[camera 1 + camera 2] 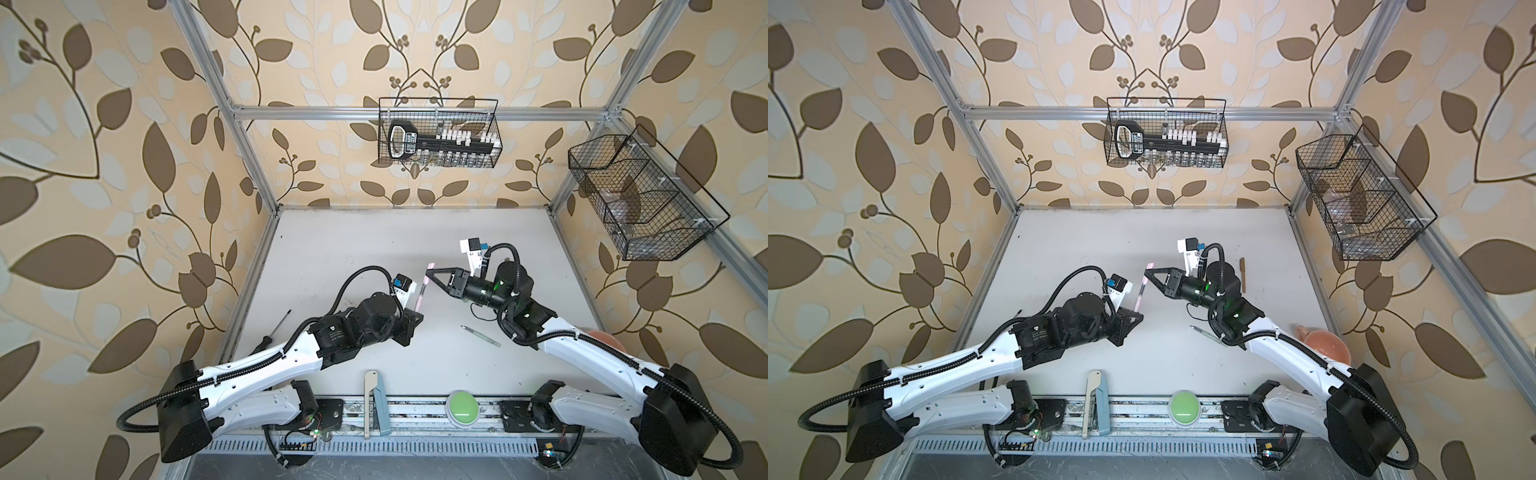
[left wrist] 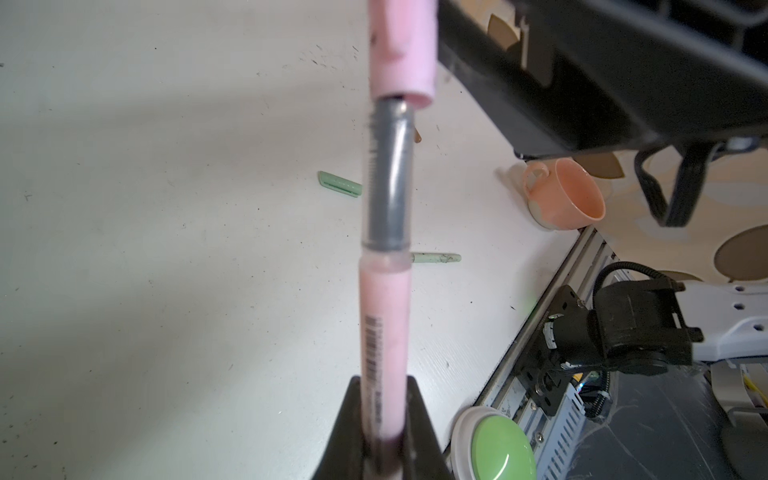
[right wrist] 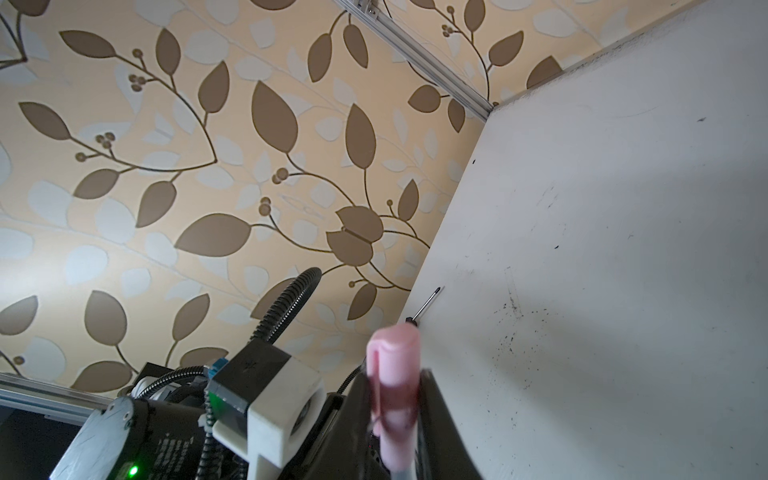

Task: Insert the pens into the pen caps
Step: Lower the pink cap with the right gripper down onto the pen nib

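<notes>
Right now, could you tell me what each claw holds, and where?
Left claw: pink pen, by its rear barrel. Right claw: nothing yet, part open around the pink cap, over the pen's tip.

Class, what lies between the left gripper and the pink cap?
The pink pen: in the left wrist view its barrel runs from the left gripper, and its grey front section ends in the mouth of the pink cap.

On white scuffed table (image 1: 353, 249): pale green pen (image 1: 481, 336), green cap (image 2: 338, 184), brown pen (image 1: 1242, 274), peach cup (image 1: 1325, 349) on its side, screwdriver (image 1: 279, 323).
</notes>
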